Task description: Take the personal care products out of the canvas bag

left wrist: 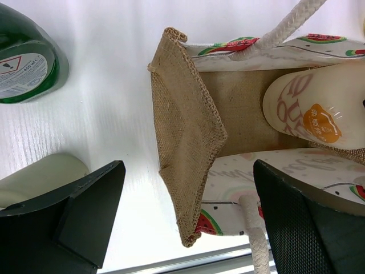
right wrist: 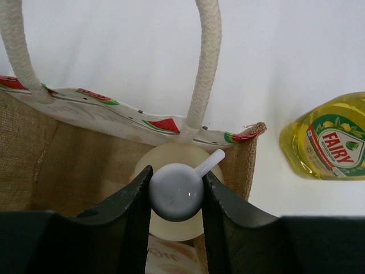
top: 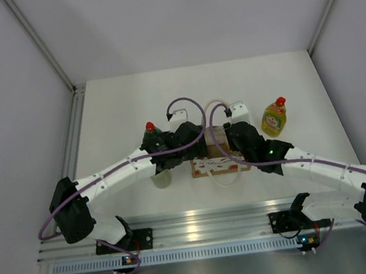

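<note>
My right gripper (right wrist: pixel 177 174) is pinched tight on the white nozzle (right wrist: pixel 177 191) of the cream bottle (right wrist: pixel 166 155), which is inside the bag (right wrist: pixel 57 165), so most of it is hidden behind my fingers and the nozzle head. My left gripper (left wrist: pixel 188 171) is spread wide with nothing in it. The bag's short burlap end sits between its fingers, but I honestly can't tell if either finger touches the fabric. From overhead the bag is mostly buried under both wrists, with its printed front, part of its inside and both rope handles (top: pixel 226 175) peeking out. The other three are out on the table (top: pixel 119 105): yellow bottle (top: pixel 274 119) at 2 o'clock from the bag, green bottle (top: pixel 151 141) at 10 and half covered by my left arm, pale bottle (top: pixel 161 180) around 9, cut off under that arm too.
</note>
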You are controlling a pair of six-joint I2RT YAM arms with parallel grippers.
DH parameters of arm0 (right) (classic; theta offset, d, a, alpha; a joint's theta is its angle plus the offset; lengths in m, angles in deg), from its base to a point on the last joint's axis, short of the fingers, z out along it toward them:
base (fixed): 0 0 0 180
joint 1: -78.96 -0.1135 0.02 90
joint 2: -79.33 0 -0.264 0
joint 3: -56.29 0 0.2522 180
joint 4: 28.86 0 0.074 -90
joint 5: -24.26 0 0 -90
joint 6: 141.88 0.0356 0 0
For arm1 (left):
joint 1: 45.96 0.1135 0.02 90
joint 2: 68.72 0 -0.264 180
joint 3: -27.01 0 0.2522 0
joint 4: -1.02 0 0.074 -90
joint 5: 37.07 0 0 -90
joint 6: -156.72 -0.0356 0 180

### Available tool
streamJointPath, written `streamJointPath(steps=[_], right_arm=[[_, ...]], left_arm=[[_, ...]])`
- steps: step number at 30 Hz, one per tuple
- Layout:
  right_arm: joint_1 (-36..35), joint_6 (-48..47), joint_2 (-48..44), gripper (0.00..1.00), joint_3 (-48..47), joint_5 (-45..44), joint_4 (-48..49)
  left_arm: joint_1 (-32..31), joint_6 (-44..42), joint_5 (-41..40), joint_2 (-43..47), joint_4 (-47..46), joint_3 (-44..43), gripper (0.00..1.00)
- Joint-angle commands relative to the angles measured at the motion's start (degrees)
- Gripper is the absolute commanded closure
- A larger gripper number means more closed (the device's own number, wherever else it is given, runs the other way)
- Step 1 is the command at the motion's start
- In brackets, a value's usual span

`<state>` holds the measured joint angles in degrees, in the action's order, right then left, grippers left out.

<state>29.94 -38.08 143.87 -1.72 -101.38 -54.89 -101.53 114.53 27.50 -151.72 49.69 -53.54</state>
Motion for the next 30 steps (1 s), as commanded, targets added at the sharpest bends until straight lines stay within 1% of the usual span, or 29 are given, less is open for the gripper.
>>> streamJointPath(steps=[1, 3, 6, 11, 12, 13, 14, 16, 17, 20, 22, 23, 26, 28, 30], right_arm=[[1.81, -2.11, -3.36, 1.0, 0.12, 1.53, 11.21], [2.52, -2.03, -3.8, 1.0, 1.52, 2.84, 11.74], [3.31, -2.37, -4.68, 1.0, 3.81, 4.78, 15.34], [3.93, -1.68, -4.51, 1.0, 6.01, 6.02, 16.23], [3.93, -1.5, -4.24, 0.98, 6.54, 6.45, 16.05], [4.01, -1.32, -4.24, 0.92, 6.89, 6.81, 15.88], [3.93, -0.71, -4.24, 0.78, 7.16, 7.51, 15.62], [3.93, -0.1, -4.33, 0.74, 7.77, 8.12, 14.74], [3.93, 0.52, -4.41, 0.68, 8.38, 8.82, 14.65], [3.93, 1.05, -4.06, 0.6, 9.35, 8.75, 14.73], [3.93, 0.96, -3.45, 0.57, 9.79, 8.13, 14.73], [3.93, 0.88, -3.45, 0.53, 9.97, 7.95, 14.73], [3.84, 0.7, -3.62, 0.45, 9.8, 7.78, 14.73], [3.84, 0.17, -3.54, 0.46, 9.45, 7.6, 14.82], [3.93, -0.7, -3.19, 0.5, 8.83, 7.16, 14.82]], left_arm=[[-0.24, -0.97, -1.55, 1.7, -2.05, -1.07, 0.02], [-0.24, -0.97, -1.55, 1.53, -2.05, -1.07, 0.02], [-0.15, -0.97, -1.38, 1.44, -2.05, -0.98, 0.02], [-0.24, -0.97, -1.11, 1.44, -2.13, -0.8, 0.02], [-0.24, -0.97, -1.03, 1.44, -2.05, -0.89, 0.02], [-0.24, -1.05, -1.11, 1.61, -2.05, -0.89, 0.02], [-0.24, -1.05, -1.11, 1.7, -2.05, -0.89, 0.02], [-0.24, -1.32, -1.11, 1.96, -2.05, -0.89, 0.02], [-0.24, -1.4, -1.2, 2.14, -2.05, -0.89, 0.02], [-0.24, -1.67, -1.38, 2.4, -2.05, -0.8, 0.02], [-0.15, -1.76, -1.29, 2.49, -2.05, -0.72, 0.02], [-0.24, -1.84, -1.29, 2.41, -2.05, -0.72, 0.02], [-0.24, -1.93, -1.29, 2.58, -2.13, -0.54, 0.02], [-0.24, -2.02, -1.55, 2.93, -2.05, -0.37, 0.02], [-0.24, -2.11, -1.64, 3.28, -2.13, -0.28, 0.02]])
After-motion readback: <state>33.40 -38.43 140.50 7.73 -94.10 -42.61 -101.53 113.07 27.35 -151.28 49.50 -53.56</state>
